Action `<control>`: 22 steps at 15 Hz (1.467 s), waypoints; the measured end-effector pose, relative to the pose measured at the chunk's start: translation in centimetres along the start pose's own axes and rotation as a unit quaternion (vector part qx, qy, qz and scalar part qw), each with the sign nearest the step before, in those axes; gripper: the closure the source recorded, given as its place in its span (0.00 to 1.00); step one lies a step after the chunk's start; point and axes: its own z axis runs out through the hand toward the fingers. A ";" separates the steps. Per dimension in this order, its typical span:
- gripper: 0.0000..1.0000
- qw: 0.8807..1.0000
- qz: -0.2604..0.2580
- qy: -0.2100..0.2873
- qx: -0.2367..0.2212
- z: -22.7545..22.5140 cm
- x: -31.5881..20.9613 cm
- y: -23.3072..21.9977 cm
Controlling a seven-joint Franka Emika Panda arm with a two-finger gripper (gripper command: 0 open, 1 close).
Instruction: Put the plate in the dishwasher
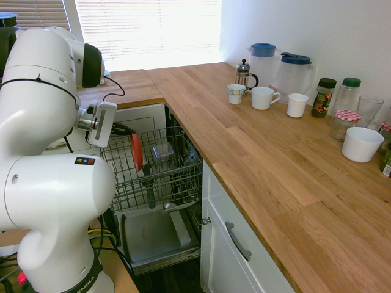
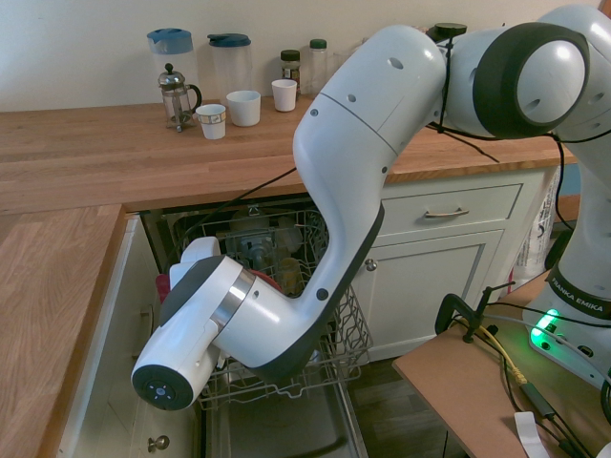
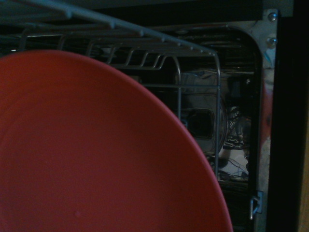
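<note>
The coral-red plate (image 1: 135, 151) stands on edge among the wires of the dishwasher's grey rack (image 1: 174, 177), over the lowered inner door (image 1: 153, 235). My gripper (image 1: 126, 130) reaches in from the left at the plate's upper rim and looks shut on it. The fingers are mostly hidden behind the wrist housing. From the other side only a red sliver of the plate (image 2: 270, 281) shows behind the arm, above the rack (image 2: 334, 353). Up close the plate (image 3: 96, 154) fills most of the wrist view, with rack wires (image 3: 178, 87) behind it.
The wooden counter (image 1: 275, 165) carries several mugs (image 1: 264, 97), a French press (image 1: 245, 74), two jugs (image 1: 293, 72), jars and a white bowl (image 1: 361, 144). White drawers with metal handles (image 1: 237, 241) flank the dishwasher. The arm's elbow hangs over the open door.
</note>
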 end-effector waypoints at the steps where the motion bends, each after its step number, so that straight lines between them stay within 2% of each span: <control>1: 1.00 1.000 -0.001 -0.004 0.001 0.1 -0.3 -0.2; 3: 1.00 1.000 -0.004 -0.012 0.002 0.3 -0.7 -0.5; 4: 0.00 1.000 -0.004 -0.017 0.003 0.4 -0.9 -0.5; 17: 0.00 0.998 0.037 -0.051 0.031 0.5 1.1 -0.2; 22: 0.00 0.992 0.064 -0.079 0.076 -1.1 3.4 1.7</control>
